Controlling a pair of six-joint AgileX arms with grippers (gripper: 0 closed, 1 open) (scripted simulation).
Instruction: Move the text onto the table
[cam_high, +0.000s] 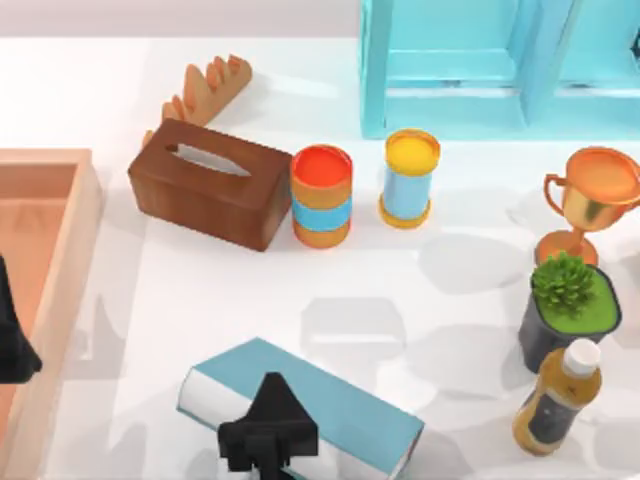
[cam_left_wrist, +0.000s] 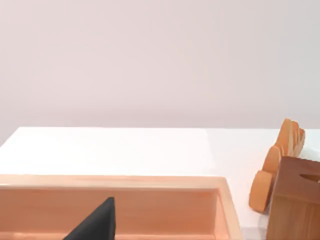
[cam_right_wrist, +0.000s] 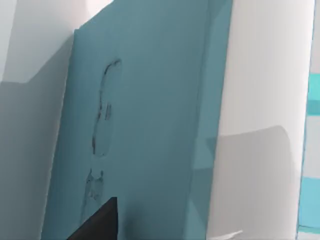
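Observation:
The text (cam_high: 335, 402), a thick teal-blue book with white page edges, lies slanted over the white table (cam_high: 200, 300) near the front edge. My right gripper (cam_high: 268, 432) sits on its near long side, open. In the right wrist view the teal cover (cam_right_wrist: 150, 125) is close up, with one black finger (cam_right_wrist: 97, 225) against it. My left gripper (cam_high: 12, 345) is parked at the far left over the wooden tray (cam_high: 85, 230); one dark fingertip (cam_left_wrist: 97, 222) shows above the tray's floor.
A brown tissue box (cam_high: 210, 185) and a wooden rack (cam_high: 205, 90) stand behind the book. Two striped cans (cam_high: 321, 196) (cam_high: 410, 177) are mid-table. A trophy (cam_high: 590, 200), potted plant (cam_high: 567, 310) and bottle (cam_high: 558, 398) line the right. A turquoise shelf (cam_high: 480, 70) is at the back.

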